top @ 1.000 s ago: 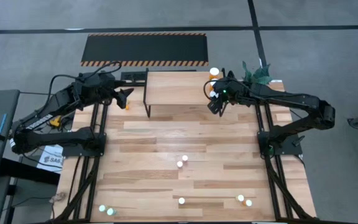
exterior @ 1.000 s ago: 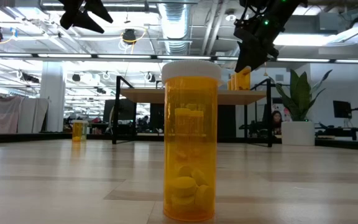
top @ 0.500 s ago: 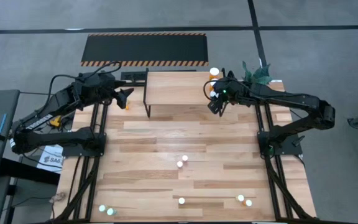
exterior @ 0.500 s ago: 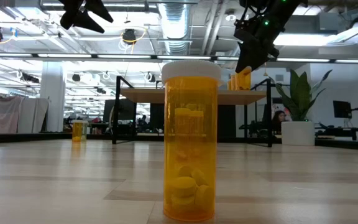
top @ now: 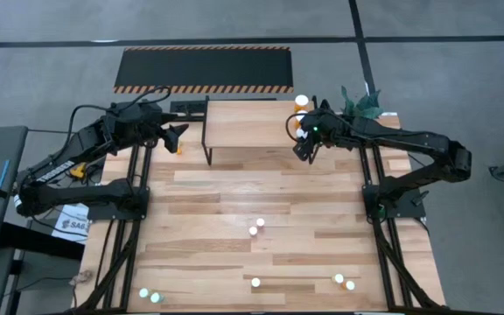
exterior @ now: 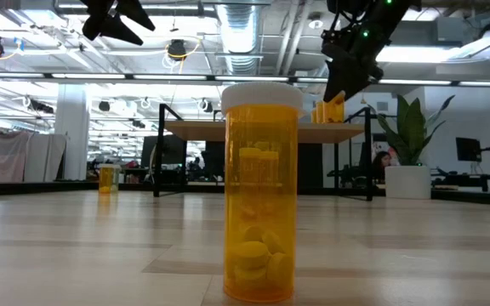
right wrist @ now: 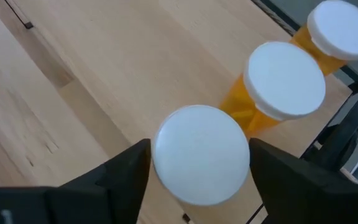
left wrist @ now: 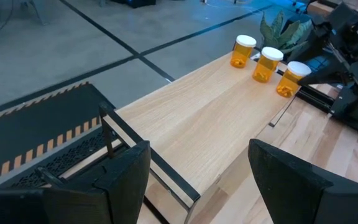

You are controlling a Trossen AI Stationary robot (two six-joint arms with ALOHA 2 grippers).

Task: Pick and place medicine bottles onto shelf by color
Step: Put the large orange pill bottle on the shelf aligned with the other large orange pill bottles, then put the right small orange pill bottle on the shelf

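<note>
"What are we looking at on these arms?"

"Both are dark, slim jointed tubes; the left arm (top: 68, 162) trails black cables, with a yellow-orange patch partway along."

"And the right arm (top: 409, 144)?"

"A green light glows at its wrist. Blunt matte-black fingers (left wrist: 294, 180)."

The right arm's dark two-finger gripper (right wrist: 197, 165) points down, arm bent at the elbow and stretched inward. Its jaws stand wide apart, one on each side of a round white cap, with a small gap on both sides. The left arm's dark two-finger gripper (left wrist: 197, 177) waits up high, pointing inward, jaws wide apart with nothing between them.
</note>
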